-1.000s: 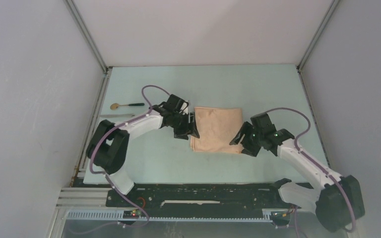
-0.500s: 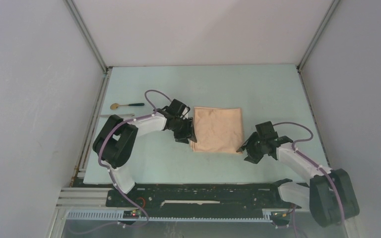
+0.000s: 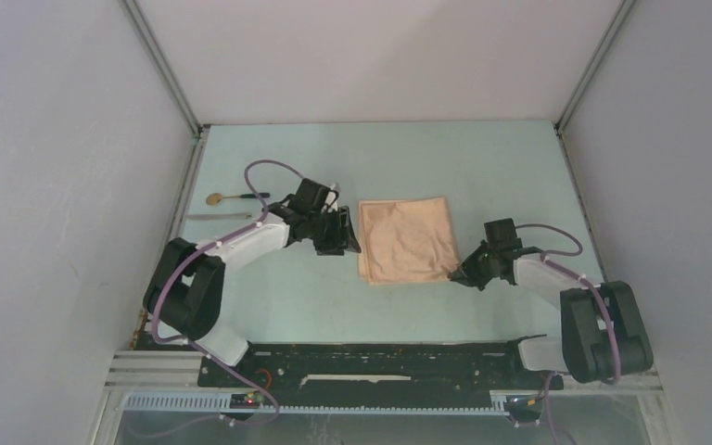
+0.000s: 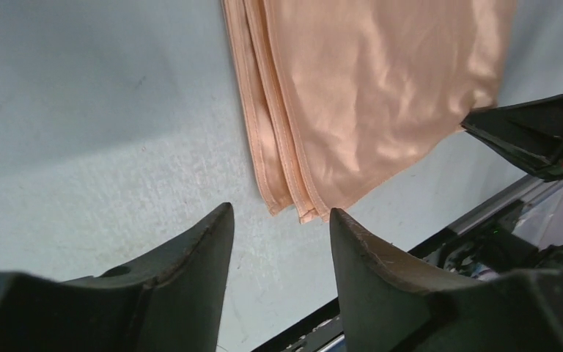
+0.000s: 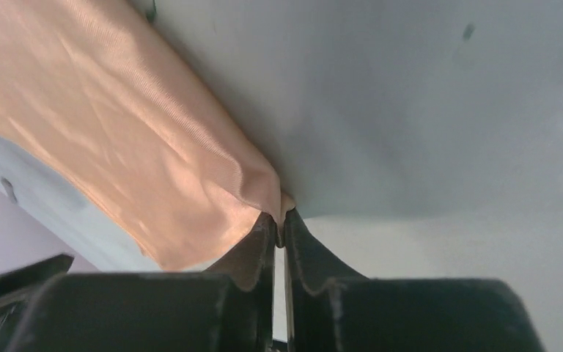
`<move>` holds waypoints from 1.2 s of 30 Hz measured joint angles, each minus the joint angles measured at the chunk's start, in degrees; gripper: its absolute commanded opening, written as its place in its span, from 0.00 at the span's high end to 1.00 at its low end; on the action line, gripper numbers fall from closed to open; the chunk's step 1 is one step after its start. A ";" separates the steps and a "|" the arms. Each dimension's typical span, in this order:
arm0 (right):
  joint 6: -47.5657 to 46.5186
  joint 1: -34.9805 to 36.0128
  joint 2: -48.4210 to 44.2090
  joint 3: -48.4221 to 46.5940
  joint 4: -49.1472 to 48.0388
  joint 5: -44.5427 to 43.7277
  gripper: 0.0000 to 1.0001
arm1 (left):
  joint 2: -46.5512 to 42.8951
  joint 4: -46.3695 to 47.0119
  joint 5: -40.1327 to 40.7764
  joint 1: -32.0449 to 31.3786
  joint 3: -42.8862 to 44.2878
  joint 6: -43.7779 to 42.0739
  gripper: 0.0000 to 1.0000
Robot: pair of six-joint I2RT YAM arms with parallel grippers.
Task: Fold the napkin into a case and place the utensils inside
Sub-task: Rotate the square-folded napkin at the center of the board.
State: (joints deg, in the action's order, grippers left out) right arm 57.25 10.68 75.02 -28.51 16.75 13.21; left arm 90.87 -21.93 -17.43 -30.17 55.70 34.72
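One peach napkin (image 3: 406,239), folded, on one pale green table (image 3: 380,158). Two utensils: one spoon (image 3: 232,197) with a gold bowl and a dark handle, and one thin silvery piece (image 3: 218,217). Two robot arms, the left arm (image 3: 241,246) and the right arm (image 3: 542,273). Two grippers, one per arm: the left gripper (image 3: 345,243) and the right gripper (image 3: 457,275), each with two fingers, four in all. Two purple cables, one per arm: the left cable (image 3: 261,168) and the right cable (image 3: 556,230).
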 measured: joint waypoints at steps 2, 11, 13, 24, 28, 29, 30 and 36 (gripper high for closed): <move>-1.97 -2.12 1.84 -1.68 0.20 0.20 0.98 | -0.76 -0.42 -0.39 1.25 1.09 -0.04 0.30; -16.04 -7.69 19.76 -24.85 4.04 0.79 0.94 | 8.26 -0.96 -0.81 4.44 18.27 -0.09 0.17; -20.31 -8.22 25.33 -31.26 4.39 1.33 0.76 | 12.48 -1.68 -0.17 4.79 22.58 -0.37 0.17; -36.20 -8.70 28.09 -46.45 13.64 -3.02 0.25 | 31.58 -13.14 3.78 7.37 40.39 -8.79 0.21; -36.81 -7.39 16.41 -36.61 13.60 0.42 0.27 | 33.75 -16.02 2.99 8.52 40.54 -10.91 0.28; -36.72 -6.47 12.83 -32.94 13.49 1.64 0.28 | 34.21 -16.50 2.25 8.74 40.81 -11.19 0.31; -36.50 -5.64 10.86 -30.67 13.38 2.47 0.28 | 34.42 -16.98 1.70 8.90 41.29 -11.43 0.34; -34.75 -0.35 6.73 -18.01 12.13 6.80 0.31 | 34.93 -16.00 -1.49 8.92 39.91 -10.69 0.58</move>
State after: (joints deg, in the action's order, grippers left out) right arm 22.50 10.33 81.76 -46.52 28.88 20.01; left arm 125.80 -37.93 -18.92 -21.26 95.61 24.03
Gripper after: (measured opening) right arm 0.698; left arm 0.476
